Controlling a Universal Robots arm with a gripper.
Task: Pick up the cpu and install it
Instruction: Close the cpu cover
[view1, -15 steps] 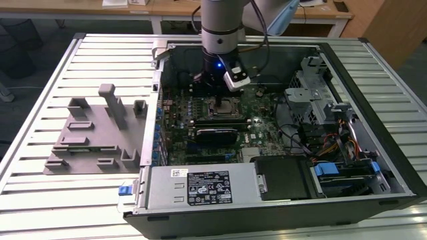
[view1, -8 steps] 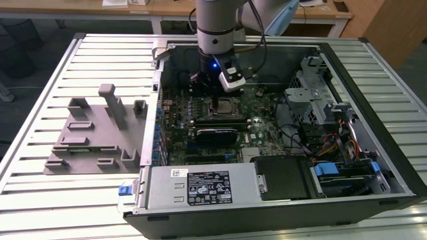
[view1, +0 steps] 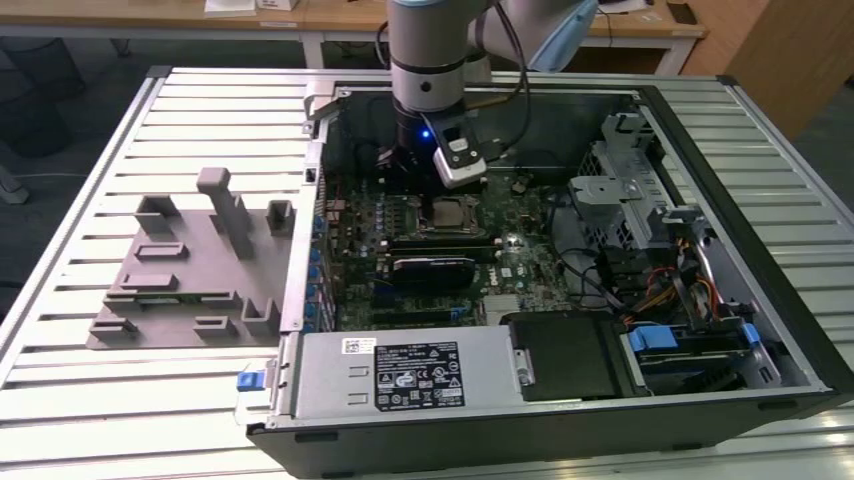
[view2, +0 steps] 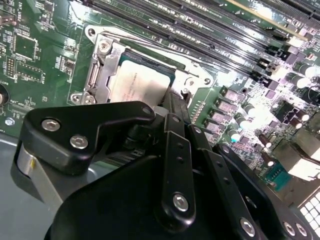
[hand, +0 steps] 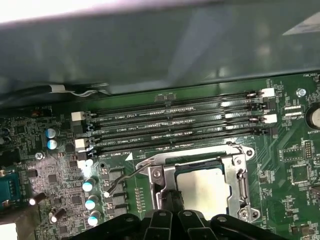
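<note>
An open computer case (view1: 534, 440) lies on a slatted metal table (view1: 80, 420), filling the centre and the exterior view's right. A grey plastic fixture block (view1: 174, 290) sits on the table toward the exterior view's left, well apart from the work.

The robot arm (view1: 430, 60) comes down from the upper centre of the exterior view into the case, over the green circuit board (view1: 521, 260).

The cpu (hand: 205, 187), a small square chip with a silver top, lies flat inside the metal frame (hand: 241, 175) of its socket, beside the row of long memory slots (hand: 175, 125); in the exterior view it is just below the arm's end, near the middle of the board.

In both wrist views the gripper (hand: 174, 200) hangs just over one edge of the chip. Its black fingers (view2: 172, 107) are drawn narrow, close together, with nothing seen between them.
</note>
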